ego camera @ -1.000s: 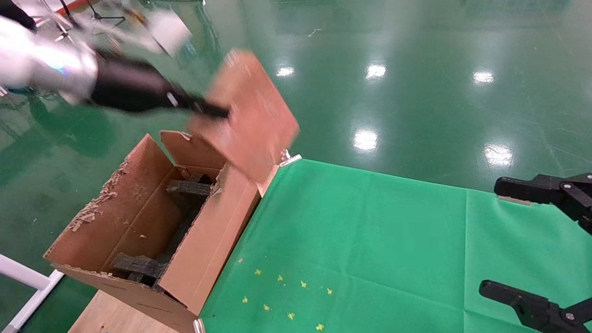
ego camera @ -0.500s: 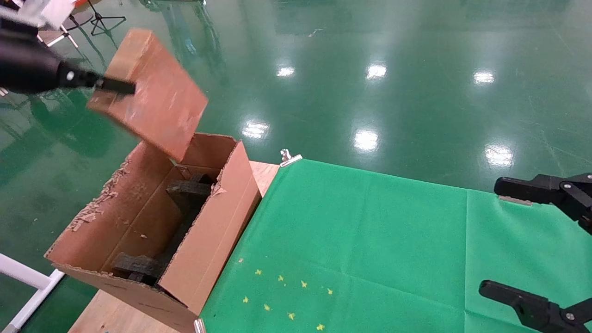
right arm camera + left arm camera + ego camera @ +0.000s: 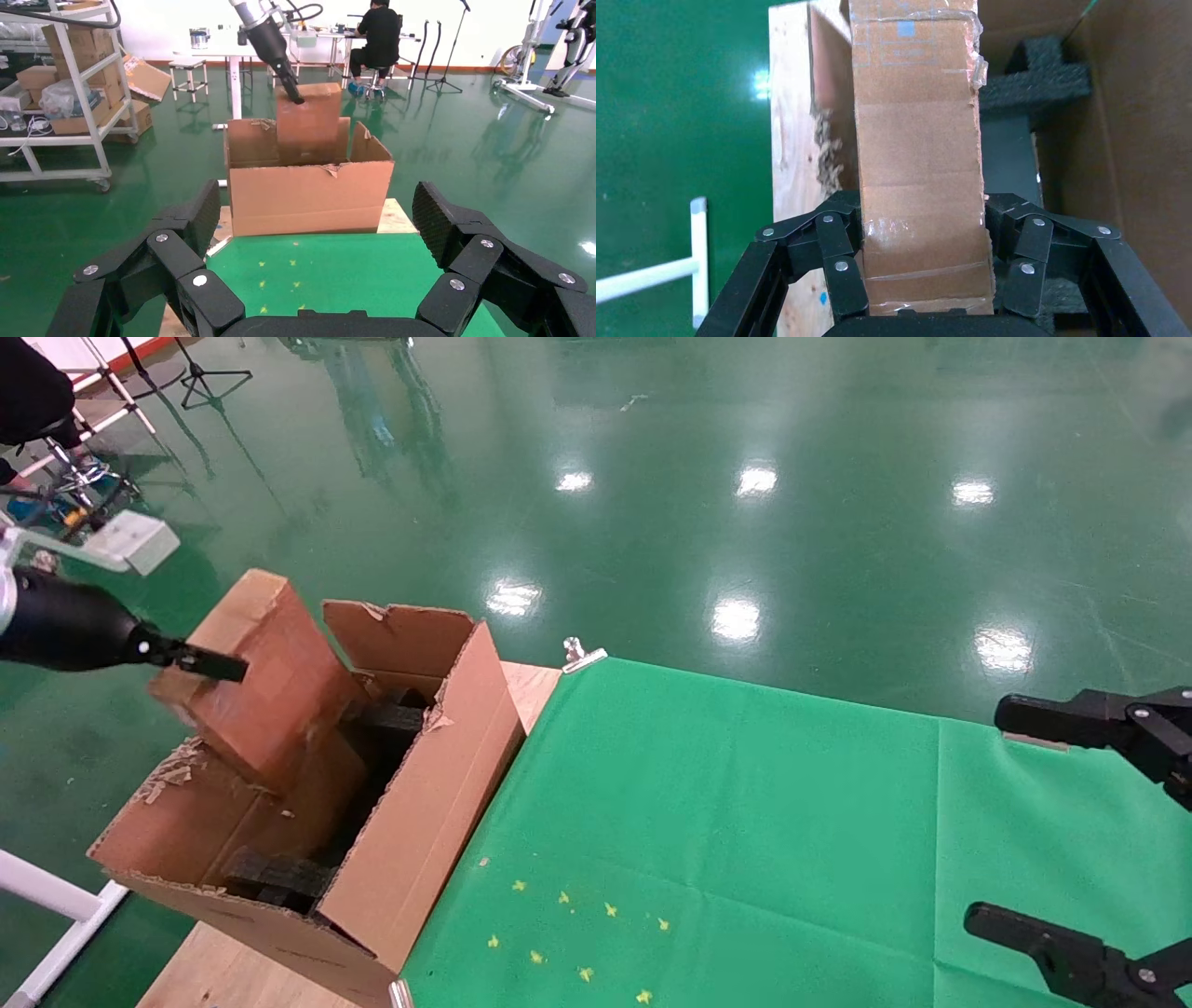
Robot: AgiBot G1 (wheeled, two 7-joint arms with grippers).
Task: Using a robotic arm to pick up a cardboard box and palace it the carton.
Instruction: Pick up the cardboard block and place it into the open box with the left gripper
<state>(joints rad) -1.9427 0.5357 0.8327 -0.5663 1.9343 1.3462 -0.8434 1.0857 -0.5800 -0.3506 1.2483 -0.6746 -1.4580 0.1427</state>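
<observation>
Large brown corrugated carton point(image 3: 410, 822) with torn upright flaps on table point(image 3: 521, 691) edge, dark grey foam pieces point(image 3: 279, 873) inside, small brown oblong cardboard box point(image 3: 270, 682) tilted, lower end inside carton, left black claw point(image 3: 919, 274) clamped on it, tape visible only in wrist view, right black claw point(image 3: 316, 232) spread wide over green cloth point(image 3: 745, 822).

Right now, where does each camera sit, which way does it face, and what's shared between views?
Head: looks down at the green-clothed table; left tool and open right tool show.
Left wrist: behind its tool, shut on the small brown cardboard box, looking into the large flapped brown carton.
Right wrist: low, behind its tool, facing the carton.
Shared: box and carton.
</observation>
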